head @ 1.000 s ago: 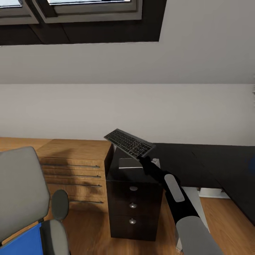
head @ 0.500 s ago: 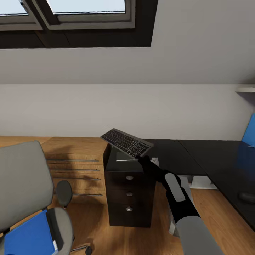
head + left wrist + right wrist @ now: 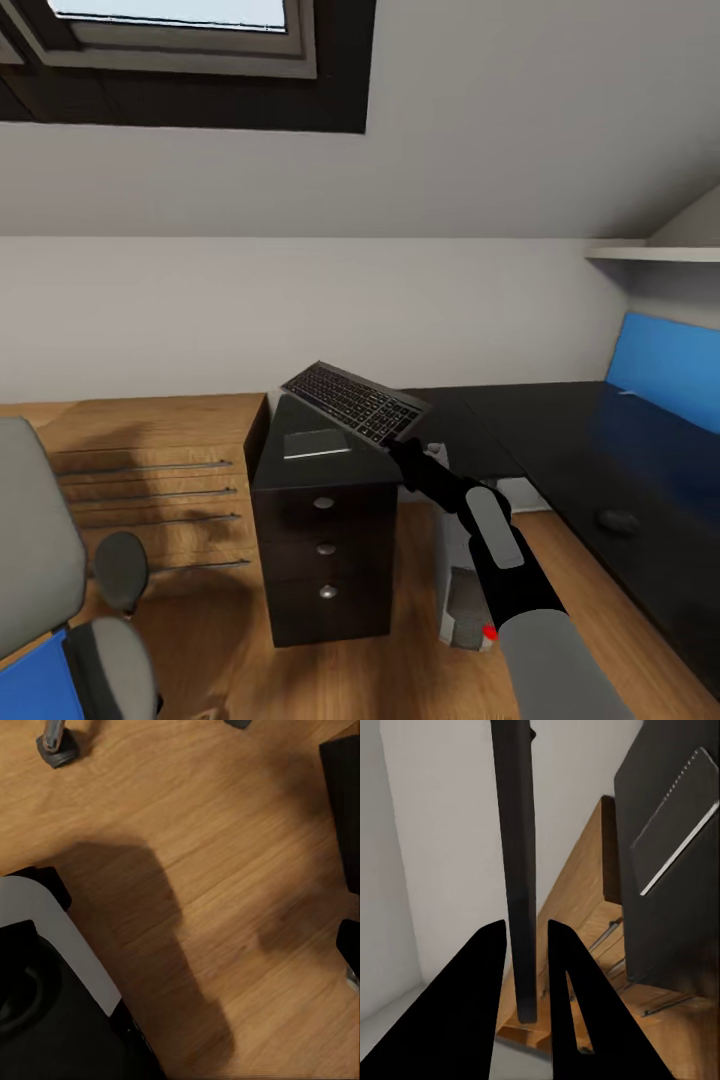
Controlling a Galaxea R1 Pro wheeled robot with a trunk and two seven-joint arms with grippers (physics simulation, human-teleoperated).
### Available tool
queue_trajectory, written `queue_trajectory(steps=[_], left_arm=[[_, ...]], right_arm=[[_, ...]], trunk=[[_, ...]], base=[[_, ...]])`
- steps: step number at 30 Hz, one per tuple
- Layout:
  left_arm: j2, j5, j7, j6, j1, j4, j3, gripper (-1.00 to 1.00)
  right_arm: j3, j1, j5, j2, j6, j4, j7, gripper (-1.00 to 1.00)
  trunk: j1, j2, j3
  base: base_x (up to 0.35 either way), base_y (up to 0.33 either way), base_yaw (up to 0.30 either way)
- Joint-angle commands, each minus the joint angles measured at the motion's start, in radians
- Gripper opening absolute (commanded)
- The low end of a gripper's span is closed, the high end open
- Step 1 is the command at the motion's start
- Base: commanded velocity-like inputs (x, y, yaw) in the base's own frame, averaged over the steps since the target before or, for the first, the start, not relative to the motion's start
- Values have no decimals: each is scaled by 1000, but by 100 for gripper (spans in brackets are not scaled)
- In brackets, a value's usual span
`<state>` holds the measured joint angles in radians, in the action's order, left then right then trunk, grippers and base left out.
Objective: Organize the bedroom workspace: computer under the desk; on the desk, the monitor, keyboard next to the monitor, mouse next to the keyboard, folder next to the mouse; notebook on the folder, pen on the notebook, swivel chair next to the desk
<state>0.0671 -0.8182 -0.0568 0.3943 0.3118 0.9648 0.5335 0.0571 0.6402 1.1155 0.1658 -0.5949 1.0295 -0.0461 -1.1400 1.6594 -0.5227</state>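
Holding: the right tool [image 3: 400,447] grips the keyboard [image 3: 353,401] by one short end, both fingers [image 3: 487,975] pressed to its flat faces in the right wrist view
Keyboard: raised in the air and tilted, keys up, above the back corner of a black drawer cabinet [image 3: 320,540] and the near end of the tabletop [image 3: 560,440]; seen edge-on as a dark slab [image 3: 516,870] from the right wrist camera
Left tool: whether it is open or closed cannot be told; the left wrist view looks down on the wood floor [image 3: 225,870], with part of the robot's own dark and grey body at one corner and a chair caster [image 3: 57,745] at the frame's edge
Mouse: small dark oval [image 3: 618,520] lying on the glossy black tabletop, well apart from the keyboard
Computer: light grey tower [image 3: 462,590] with a red dot, standing on the floor under the tabletop's near end, just beside the drawer cabinet
Notebook: dark grey rectangle [image 3: 312,443] with a pale edge, lying flat on the cabinet's top, below the raised keyboard
Swivel chair: grey back and armrest [image 3: 60,580] at the head view's left edge, well apart from the tabletop
Folder: a bright blue corner [image 3: 35,685] lies on the chair seat
Blue panel: [image 3: 665,375] along the tabletop's far side, below a white wall shelf [image 3: 650,255]
Wood dresser: [image 3: 140,470] against the wall, touching the cabinet's side
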Motion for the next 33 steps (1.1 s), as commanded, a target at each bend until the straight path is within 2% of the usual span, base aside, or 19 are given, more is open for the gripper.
queue_trajectory(steps=[1,3,4,12,13,15,17,18,24,28,29,30,32,33], left_arm=[[1,-4,-3,8,0,2,-4,100],[0,-4,-2,8,0,2,-17,100],[-2,-4,-1,8,0,2,-39,100],[-3,-4,-1,8,-1,2,-52,100],[-3,54,4,8,-53,2,-112,100],[-3,126,8,20,-117,0,-136,100],[-2,143,10,23,-155,-7,-142,100],[-2,152,11,25,-203,-29,-152,100],[-3,150,-2,24,-276,-75,-165,100],[-2,149,-4,14,-284,-77,-165,100],[-1,150,-4,12,-285,-77,-168,100],[2,155,-4,10,-285,-77,-173,100],[3,157,-3,10,-286,-79,-175,100],[2,157,-3,9,-286,-80,-175,100]], right_arm=[[4,1,4,1,-7,0,-5,-100],[4,1,3,1,-7,0,-5,-100],[4,1,0,1,-8,0,-5,-100],[3,3,-3,2,-16,0,-5,-100],[3,4,-5,3,-21,1,-4,-100],[1,3,-5,3,-47,37,21,-100],[1,2,-3,3,-69,79,72,-100],[3,2,0,3,-86,111,134,-100],[8,0,1,2,-101,140,200,-100],[16,-24,5,-4,-130,145,212,-100],[19,-43,7,-15,-169,148,212,-100],[25,-77,23,-37,-270,188,208,-100],[33,-110,51,-45,-301,231,207,-100],[47,-130,90,-49,-314,255,207,-100]], trunk=[[0,1,-1],[0,1,-1],[0,1,-1],[0,1,-1],[0,1,-1],[0,1,-1],[0,1,-1],[0,1,-1],[0,1,-1],[0,1,-1],[0,1,-1],[0,1,-1],[0,1,-1],[0,1,-1]], base=[[-72,0,-297],[-117,0,-297],[-262,0,-297],[-166,0,-297],[-7,0,-282],[-3,0,-158],[-1,0,-70],[-1,0,-28],[-1,0,-29],[-155,0,-167],[-260,0,-235],[-109,0,-275],[-57,0,-285],[-36,0,-289]])
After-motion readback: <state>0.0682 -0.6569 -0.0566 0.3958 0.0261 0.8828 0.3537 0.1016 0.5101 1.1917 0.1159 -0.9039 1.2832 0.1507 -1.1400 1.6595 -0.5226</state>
